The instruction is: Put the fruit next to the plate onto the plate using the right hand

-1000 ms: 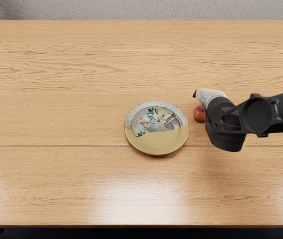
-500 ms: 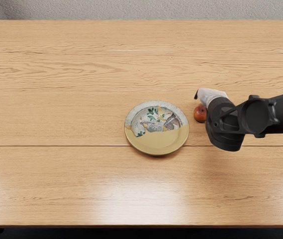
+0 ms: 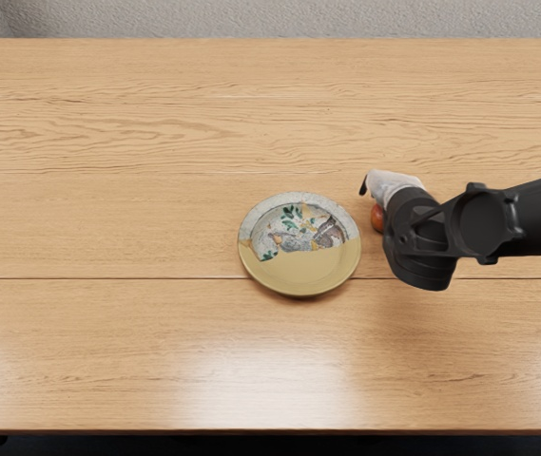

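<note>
A small red fruit [image 3: 376, 218] lies on the table just right of the plate [image 3: 300, 277], a round dish with a yellow lower half and a painted pattern on its upper half. Only a sliver of the fruit shows. My right hand [image 3: 385, 184], white with a dark tip, sits directly over and behind it. The bulky dark forearm [image 3: 420, 249] comes in from the right edge and hides most of the hand and the fruit. Whether the hand touches the fruit is hidden.
The wooden table [image 3: 156, 142] stretches wide on all sides of the plate. Its front edge runs along the bottom of the view, and its far edge meets a grey floor at the top.
My right arm has shifted left towards the plate, and the hand now covers most of the fruit. The fruit and the plate stay where they were.
</note>
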{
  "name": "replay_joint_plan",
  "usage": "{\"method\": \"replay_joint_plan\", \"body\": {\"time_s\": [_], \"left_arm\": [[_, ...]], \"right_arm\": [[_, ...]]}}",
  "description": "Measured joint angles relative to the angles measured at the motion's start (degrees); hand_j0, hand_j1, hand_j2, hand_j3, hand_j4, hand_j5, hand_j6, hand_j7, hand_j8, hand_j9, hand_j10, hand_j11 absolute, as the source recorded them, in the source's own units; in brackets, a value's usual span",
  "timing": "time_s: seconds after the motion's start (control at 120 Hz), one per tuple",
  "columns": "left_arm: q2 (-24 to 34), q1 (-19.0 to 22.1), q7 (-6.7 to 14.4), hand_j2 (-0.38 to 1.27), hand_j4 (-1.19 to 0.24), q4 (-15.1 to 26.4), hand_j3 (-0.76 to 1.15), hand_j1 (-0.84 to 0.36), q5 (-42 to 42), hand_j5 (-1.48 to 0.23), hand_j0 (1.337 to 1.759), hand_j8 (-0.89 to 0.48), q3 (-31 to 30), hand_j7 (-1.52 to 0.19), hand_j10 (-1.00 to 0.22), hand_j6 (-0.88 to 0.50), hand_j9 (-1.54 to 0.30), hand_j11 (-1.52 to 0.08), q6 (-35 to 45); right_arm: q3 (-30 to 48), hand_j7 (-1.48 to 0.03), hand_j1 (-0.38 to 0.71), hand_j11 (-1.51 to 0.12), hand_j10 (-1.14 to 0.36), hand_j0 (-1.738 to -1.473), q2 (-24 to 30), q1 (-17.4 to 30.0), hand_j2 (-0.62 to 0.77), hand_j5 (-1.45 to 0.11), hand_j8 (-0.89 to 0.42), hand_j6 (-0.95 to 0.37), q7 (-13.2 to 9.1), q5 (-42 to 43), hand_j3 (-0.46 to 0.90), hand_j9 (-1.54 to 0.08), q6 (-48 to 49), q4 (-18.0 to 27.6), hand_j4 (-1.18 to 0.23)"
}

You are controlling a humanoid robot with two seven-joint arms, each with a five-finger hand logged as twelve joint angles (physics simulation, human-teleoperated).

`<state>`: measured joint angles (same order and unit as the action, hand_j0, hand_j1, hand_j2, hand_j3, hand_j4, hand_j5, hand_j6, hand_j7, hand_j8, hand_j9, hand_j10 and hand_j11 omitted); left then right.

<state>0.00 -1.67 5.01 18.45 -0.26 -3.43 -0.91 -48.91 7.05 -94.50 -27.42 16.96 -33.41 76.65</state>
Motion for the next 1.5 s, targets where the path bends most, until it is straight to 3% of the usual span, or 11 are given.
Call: {"method": "replay_joint_plan", "body": {"time_s": [0.5, 0.633, 1.125, 1.5], "left_arm": [[0.0, 0.0, 0.0, 0.0, 0.0, -0.01, 0.0, 0.35, 0.0, 0.0, 1.658, 0.0, -0.02, 0.0, 0.0, 0.0, 0.0, 0.0, 0.0], [0.0, 0.0, 0.0, 0.0, 0.0, 0.0, 0.0, 0.35, 0.0, 0.0, 1.658, 0.0, -0.02, 0.0, 0.0, 0.0, 0.0, 0.0, -0.01], [0.0, 0.0, 0.0, 0.0, 0.0, -0.01, 0.0, 0.35, 0.0, 0.0, 1.658, 0.0, -0.01, 0.0, 0.0, 0.0, 0.0, 0.0, -0.01], [0.0, 0.0, 0.0, 0.0, 0.0, 0.01, 0.0, 0.35, 0.0, 0.0, 1.658, 0.0, 0.0, 0.0, 0.0, 0.0, 0.0, 0.0, -0.01]], "right_arm": [[0.29, -0.63, 0.23, -0.62, -0.48, -1.658, 0.14, 1.27, -0.09, -0.62, -0.43, -0.48, 0.0, 0.06, 0.0, -0.63, 0.24, -0.15, -0.49], [0.3, -0.69, 0.27, -0.68, -0.54, -1.656, 0.14, 1.37, -0.01, -0.66, -0.42, -0.48, -0.01, 0.21, 0.0, -0.68, 0.44, -0.15, -0.55], [0.81, -0.93, 0.28, -0.95, -0.64, -1.652, 0.91, 1.23, 0.26, -0.93, -0.45, -0.56, 0.02, 0.08, 0.0, -0.94, 2.42, -0.52, -0.72], [4.81, -1.0, 0.28, -1.04, -0.6, -1.651, 5.99, -0.47, 0.27, -1.04, -0.39, -0.51, -0.47, -0.2, 0.0, -1.04, 5.98, -0.78, -0.75]]}}
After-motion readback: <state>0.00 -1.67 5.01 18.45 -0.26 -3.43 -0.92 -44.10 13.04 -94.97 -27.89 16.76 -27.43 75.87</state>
